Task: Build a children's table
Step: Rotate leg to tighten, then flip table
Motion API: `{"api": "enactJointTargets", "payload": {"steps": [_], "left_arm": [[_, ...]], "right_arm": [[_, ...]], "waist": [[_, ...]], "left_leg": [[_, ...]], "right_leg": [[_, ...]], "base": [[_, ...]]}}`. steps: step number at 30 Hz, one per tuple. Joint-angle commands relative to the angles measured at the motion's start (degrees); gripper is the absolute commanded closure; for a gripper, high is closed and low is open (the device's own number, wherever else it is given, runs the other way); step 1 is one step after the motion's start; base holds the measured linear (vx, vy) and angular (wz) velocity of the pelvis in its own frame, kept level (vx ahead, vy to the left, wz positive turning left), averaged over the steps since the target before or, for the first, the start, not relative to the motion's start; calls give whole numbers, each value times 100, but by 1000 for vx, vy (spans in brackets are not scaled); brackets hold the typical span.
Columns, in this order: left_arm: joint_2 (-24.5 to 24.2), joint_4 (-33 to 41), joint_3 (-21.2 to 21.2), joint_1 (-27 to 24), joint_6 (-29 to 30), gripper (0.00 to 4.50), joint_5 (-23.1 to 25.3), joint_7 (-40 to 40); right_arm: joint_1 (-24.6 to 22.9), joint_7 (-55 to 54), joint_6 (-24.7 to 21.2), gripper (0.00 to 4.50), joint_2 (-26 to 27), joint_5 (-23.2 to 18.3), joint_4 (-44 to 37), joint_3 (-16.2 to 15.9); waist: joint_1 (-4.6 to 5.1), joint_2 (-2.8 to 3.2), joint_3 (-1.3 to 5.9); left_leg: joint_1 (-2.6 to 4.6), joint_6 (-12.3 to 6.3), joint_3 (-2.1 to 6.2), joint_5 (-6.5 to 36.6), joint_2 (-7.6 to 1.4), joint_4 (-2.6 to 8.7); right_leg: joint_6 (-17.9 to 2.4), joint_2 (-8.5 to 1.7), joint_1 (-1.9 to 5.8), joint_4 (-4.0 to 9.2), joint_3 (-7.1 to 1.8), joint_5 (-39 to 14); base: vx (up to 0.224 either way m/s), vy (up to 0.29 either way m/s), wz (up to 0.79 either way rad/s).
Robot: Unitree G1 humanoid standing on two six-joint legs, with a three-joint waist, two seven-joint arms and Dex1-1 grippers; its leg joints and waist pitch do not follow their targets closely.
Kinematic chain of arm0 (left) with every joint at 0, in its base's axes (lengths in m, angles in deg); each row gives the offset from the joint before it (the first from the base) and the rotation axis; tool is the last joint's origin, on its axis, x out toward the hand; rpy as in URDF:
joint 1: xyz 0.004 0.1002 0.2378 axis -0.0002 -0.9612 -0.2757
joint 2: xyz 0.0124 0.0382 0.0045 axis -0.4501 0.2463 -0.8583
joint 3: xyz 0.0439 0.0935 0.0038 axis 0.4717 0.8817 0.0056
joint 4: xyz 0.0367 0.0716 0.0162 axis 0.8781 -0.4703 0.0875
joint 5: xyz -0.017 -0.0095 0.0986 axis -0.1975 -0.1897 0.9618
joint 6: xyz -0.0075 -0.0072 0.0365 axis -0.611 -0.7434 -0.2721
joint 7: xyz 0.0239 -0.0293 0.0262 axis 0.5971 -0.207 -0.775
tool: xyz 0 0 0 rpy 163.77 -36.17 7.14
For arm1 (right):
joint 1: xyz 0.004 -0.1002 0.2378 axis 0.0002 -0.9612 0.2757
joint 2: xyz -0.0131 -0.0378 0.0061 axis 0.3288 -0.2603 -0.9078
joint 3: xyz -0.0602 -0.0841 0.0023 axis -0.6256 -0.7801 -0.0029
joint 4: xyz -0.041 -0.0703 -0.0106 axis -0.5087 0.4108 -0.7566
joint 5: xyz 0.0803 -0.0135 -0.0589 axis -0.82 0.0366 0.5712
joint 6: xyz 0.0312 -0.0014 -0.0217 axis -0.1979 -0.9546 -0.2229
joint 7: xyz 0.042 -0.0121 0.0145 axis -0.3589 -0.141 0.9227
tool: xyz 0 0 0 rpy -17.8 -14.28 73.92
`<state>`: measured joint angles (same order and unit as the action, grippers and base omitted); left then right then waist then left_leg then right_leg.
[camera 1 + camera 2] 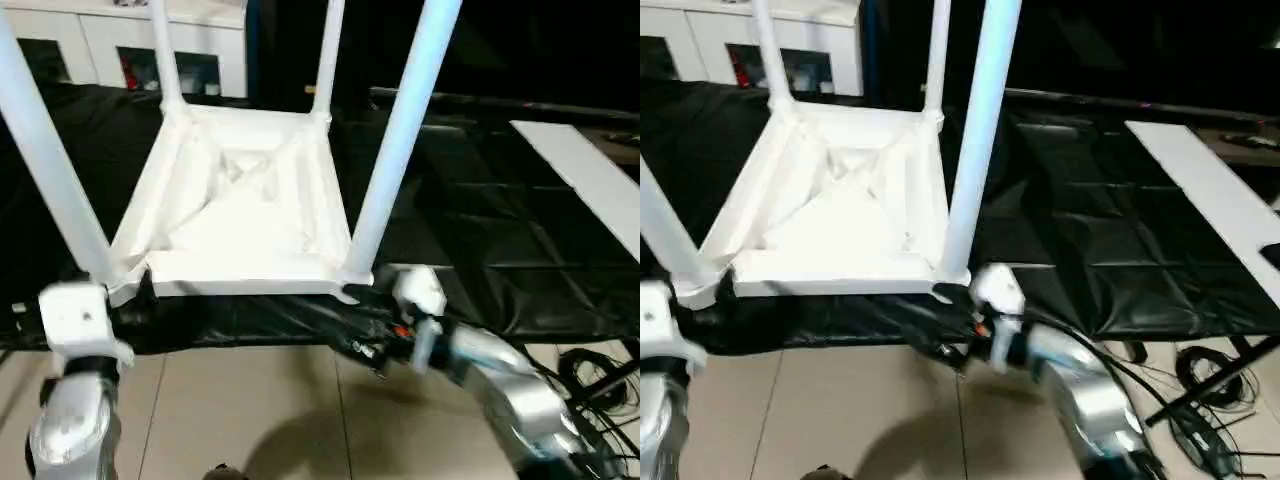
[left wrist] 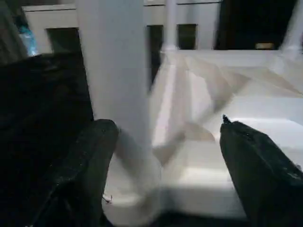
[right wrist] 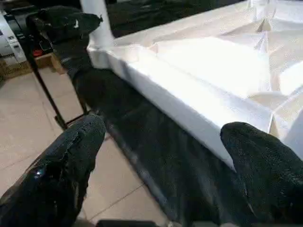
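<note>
The white tabletop (image 1: 240, 215) lies upside down on the black-covered workbench (image 1: 470, 220), with all four white tube legs upright in its corner sockets. The near-left leg (image 1: 45, 170) and near-right leg (image 1: 400, 130) rise beside my arms. My left gripper (image 2: 163, 127) is open at the near-left corner, and that leg's base (image 2: 113, 94) stands between its fingers, close to one finger (image 2: 97, 142). My right gripper (image 3: 163, 127) is open just below the near rim (image 3: 189, 99) by the near-right corner, holding nothing.
A flat thin white board (image 1: 590, 170) lies on the black cover at the right. White cabinets (image 1: 100, 40) stand behind the bench. Cables (image 1: 600, 375) trail over the tiled floor (image 1: 260, 410) at the lower right, below the bench's front edge.
</note>
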<state>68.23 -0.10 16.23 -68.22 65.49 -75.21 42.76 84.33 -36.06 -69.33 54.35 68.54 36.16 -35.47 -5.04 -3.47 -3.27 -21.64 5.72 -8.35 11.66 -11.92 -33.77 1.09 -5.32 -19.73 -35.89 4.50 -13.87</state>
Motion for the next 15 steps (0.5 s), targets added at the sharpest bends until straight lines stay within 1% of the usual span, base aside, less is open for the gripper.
{"api": "enactJointTargets", "payload": {"steps": [1, 2, 3, 4, 5, 6, 7, 8, 9, 10, 11, 12, 13, 14, 15], "left_arm": [[-7, -135, -83, 37, 78, 31, 87, 178], [-26, -172, -109, 91, 125, 26, 80, 220], [-97, -314, -153, 252, 158, 5, 78, 296], [-119, -368, -169, 312, 164, 5, 72, 317], [-130, -422, -183, 358, 192, 5, 41, 315], [-168, -539, -210, 442, 239, 5, -5, 349], [-189, -592, -221, 480, 258, 5, -24, 355], [-227, -667, -214, 522, 294, 5, -51, 313], [-278, -820, -215, 616, 322, 5, -104, 271], [-278, -820, -215, 616, 322, 5, -104, 271], [-295, -903, -215, 675, 333, 5, -157, 234], [-309, -999, -240, 761, 319, 5, -194, 255], [-319, -1040, -264, 814, 314, 5, -207, 276], [-352, -1069, -283, 868, 339, 5, -188, 317], [-358, -1085, -312, 909, 312, 5, -257, 291]], "right_arm": [[63, -37, 74, 0, -31, 30, 108, 3], [125, -11, 71, 0, 7, 2, 162, -14], [314, 157, 88, 0, 107, -53, 376, -118], [380, 217, 117, 0, 134, -43, 456, -166], [426, 274, 144, 0, 153, -27, 524, -215], [539, 355, 168, 0, 220, -11, 706, -269], [594, 373, 193, 0, 248, 12, 781, -290], [659, 382, 232, 0, 281, 41, 859, -308], [800, 388, 278, 0, 369, 54, 1020, -302], [800, 388, 278, 0, 369, 54, 1020, -302], [873, 415, 332, 0, 409, 59, 1110, -307], [957, 508, 374, 0, 443, 48, 1211, -333], [1001, 593, 398, 0, 450, 51, 1259, -374], [1062, 681, 436, 0, 459, 63, 1333, -426], [1111, 771, 465, 0, 470, 69, 1397, -471]], "waist": [[22, 153, 294], [5, 172, 308], [2, 168, 299], [9, 153, 336], [-5, 163, 360], [-6, 137, 380], [-3, 130, 396], [-24, 135, 411], [-21, 114, 413], [-22, 116, 400], [-29, 76, 399], [-39, 110, 397], [-46, 67, 388], [-61, 76, 377], [-64, 72, 377]], "left_leg": [[47, 212, 77, 1464, -169, 533], [54, 185, 63, 1357, -182, 534], [51, 204, 50, 1524, -166, 543], [51, 187, 48, 1550, -152, 529], [48, 167, 52, 1400, -155, 513], [27, 101, 41, 1040, -154, 486], [8, 44, 38, 794, -138, 475], [21, 10, 27, 661, -130, 449], [28, -16, 16, 604, -123, 434], [30, -68, 5, 602, -110, 443], [33, -92, -4, 621, -119, 440], [53, -101, -12, 716, -124, 444], [59, -113, -20, 829, -134, 455], [68, -91, -21, 945, -151, 472], [70, -81, -19, 995, -157, 474]], "right_leg": [[-684, -277, 69, 525, -228, -1285], [-736, -267, 54, 514, -237, -935], [-792, -238, 29, 489, -244, -823], [-837, -240, 40, 468, -256, -713], [-871, -245, 48, 445, -263, -507], [-922, -224, 59, 402, -265, 13], [-974, -213, 74, 358, -260, 419], [-1013, -203, 67, 333, -265, 731], [-1042, -194, 54, 320, -269, 850], [-1093, -189, 50, 316, -270, 875], [-1094, -198, 58, 327, -276, 854], [-1118, -213, 40, 329, -283, 738], [-1119, -218, 43, 345, -289, 581], [-1104, -230, 30, 363, -294, 432], [-1095, -230, 29, 360, -293, 385]], "base": [[0, 0, 0], [0, 0, 0], [0, 0, 0], [0, 0, 0], [0, 0, 0], [0, 0, 0], [0, 0, 0], [0, 0, 0], [0, 0, 0], [0, 0, 0], [0, 0, 0], [0, 0, 0], [0, 0, 0], [0, 0, 0], [0, 0, 0]]}}
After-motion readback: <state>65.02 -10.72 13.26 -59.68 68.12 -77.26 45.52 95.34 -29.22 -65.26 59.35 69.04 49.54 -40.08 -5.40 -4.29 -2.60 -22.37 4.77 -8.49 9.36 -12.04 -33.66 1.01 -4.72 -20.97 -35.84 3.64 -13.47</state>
